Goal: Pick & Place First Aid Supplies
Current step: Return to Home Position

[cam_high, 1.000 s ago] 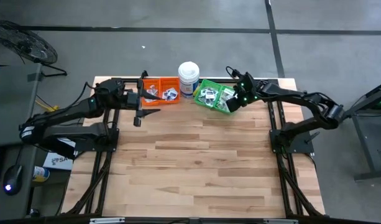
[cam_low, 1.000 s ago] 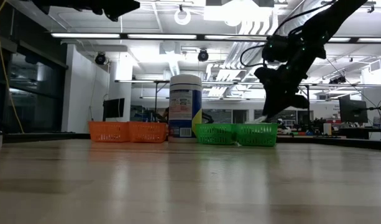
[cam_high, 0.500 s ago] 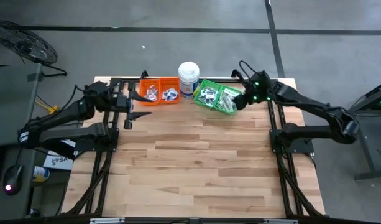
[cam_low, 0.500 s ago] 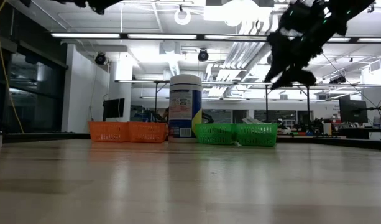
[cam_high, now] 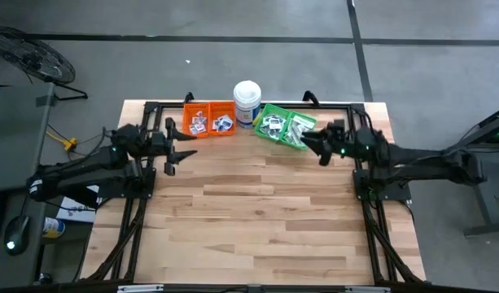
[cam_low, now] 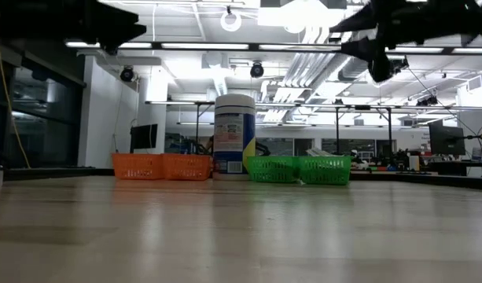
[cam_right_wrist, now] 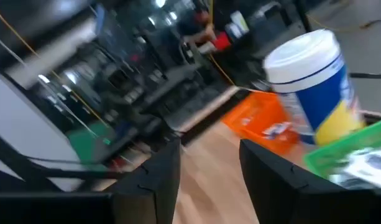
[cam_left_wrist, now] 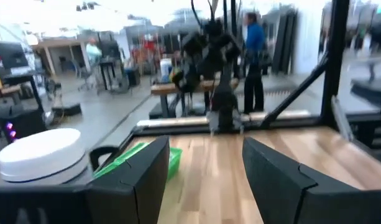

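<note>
Left gripper [cam_left_wrist: 206, 182]: fingers spread, nothing between them. It hangs to the left-arm side of the white tub [cam_high: 247, 98] and nearer the table's front, tips aimed across toward the tub. Right gripper [cam_high: 313, 147]: also spread and empty in its wrist view. It mirrors the other on the tub's right-arm side, likewise nearer the front, tips pointing back at the tub. In the low view both ride well above the tub's lid. The first aid packets [cam_high: 273, 124] lie in the bins flanking the tub: orange bins [cam_low: 162, 167] just beside it on the left-arm side, green bins [cam_low: 299, 169] just beside it on the right-arm side. The green pair is skewed, its long axis running from the tub outward and slanting toward the front. Single packets are too small to read for axis. The right gripper is the nearer to the green pair, close off its outer end; the left is the nearer to the orange, though farther off than that. Judgement: with both sets of fingers bare, this reads as a retreat to rest, not a reach. What counts is that tub and bins lie ahead of the fingertips, so drawing each arm toward its own base leads away from them. Bare table [cam_high: 257, 212] lies below, with only the arms' black frame rails behind. People stand in the room beyond, well apart.
</note>
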`<action>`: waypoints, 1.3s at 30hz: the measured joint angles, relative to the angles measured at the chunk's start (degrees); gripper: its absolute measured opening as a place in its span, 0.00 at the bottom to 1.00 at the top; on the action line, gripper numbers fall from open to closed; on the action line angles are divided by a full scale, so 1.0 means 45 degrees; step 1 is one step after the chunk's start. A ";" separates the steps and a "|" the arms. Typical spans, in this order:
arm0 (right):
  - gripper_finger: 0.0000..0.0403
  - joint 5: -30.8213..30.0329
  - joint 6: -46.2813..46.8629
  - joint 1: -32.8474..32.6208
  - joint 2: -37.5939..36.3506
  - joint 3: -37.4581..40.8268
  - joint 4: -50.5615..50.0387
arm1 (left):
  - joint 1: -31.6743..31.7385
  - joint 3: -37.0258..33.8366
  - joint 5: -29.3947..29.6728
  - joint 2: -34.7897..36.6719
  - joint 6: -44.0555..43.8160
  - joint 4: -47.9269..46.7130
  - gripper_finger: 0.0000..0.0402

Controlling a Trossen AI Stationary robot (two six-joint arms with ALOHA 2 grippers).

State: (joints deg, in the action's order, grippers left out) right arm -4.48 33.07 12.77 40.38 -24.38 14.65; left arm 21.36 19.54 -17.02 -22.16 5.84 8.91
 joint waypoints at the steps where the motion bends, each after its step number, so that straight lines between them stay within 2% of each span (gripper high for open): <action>1: 0.39 -0.0200 0.0218 -0.0293 -0.0010 0.0598 0.1052 | -0.0165 -0.0526 0.0141 0.0189 -0.0234 0.0684 0.50; 4: 0.39 -0.1096 0.0334 -0.1086 0.0021 0.1974 0.3454 | -0.0857 -0.1605 0.0885 0.0637 -0.0454 0.2107 0.50; 8: 0.38 -0.2838 0.0253 -0.1649 -0.0009 0.3047 0.5569 | -0.2040 -0.2416 0.2959 0.0861 -0.0414 0.2096 0.50; 12: 0.38 -0.2553 0.0453 -0.1411 -0.0256 0.4058 0.6670 | -0.2943 -0.3203 0.4212 0.0915 -0.0259 0.2556 0.50; 16: 0.38 -0.1542 0.0612 -0.1138 -0.0710 0.5081 0.7914 | -0.3271 -0.4104 0.4302 0.1105 -0.0449 0.4025 0.50; 17: 0.38 -0.1320 0.0568 -0.1064 -0.0901 0.5292 0.8191 | -0.3257 -0.4068 0.4292 0.1222 -0.0417 0.3535 0.50; 23: 0.39 -0.0487 0.0319 -0.0382 -0.1909 0.5294 0.6898 | -0.3247 -0.4082 0.4499 0.1710 -0.0198 0.3224 0.50; 29: 0.39 0.1199 -0.0177 0.0446 -0.3189 0.5294 0.5516 | -0.3247 -0.4097 0.4837 0.2604 0.0085 0.2747 0.50; 35: 0.38 0.1286 -0.1388 0.0522 -0.4443 0.5294 0.2655 | -0.3247 -0.4112 0.4139 0.3482 0.0078 0.2206 0.50; 39: 0.38 0.1481 -0.2439 0.0522 -0.4760 0.5294 0.1980 | -0.3247 -0.4122 0.3617 0.3513 0.0075 0.2262 0.50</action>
State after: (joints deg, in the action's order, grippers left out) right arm 2.18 22.09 15.11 18.96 -0.56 23.56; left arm 6.74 0.99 -0.74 -6.35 6.17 19.09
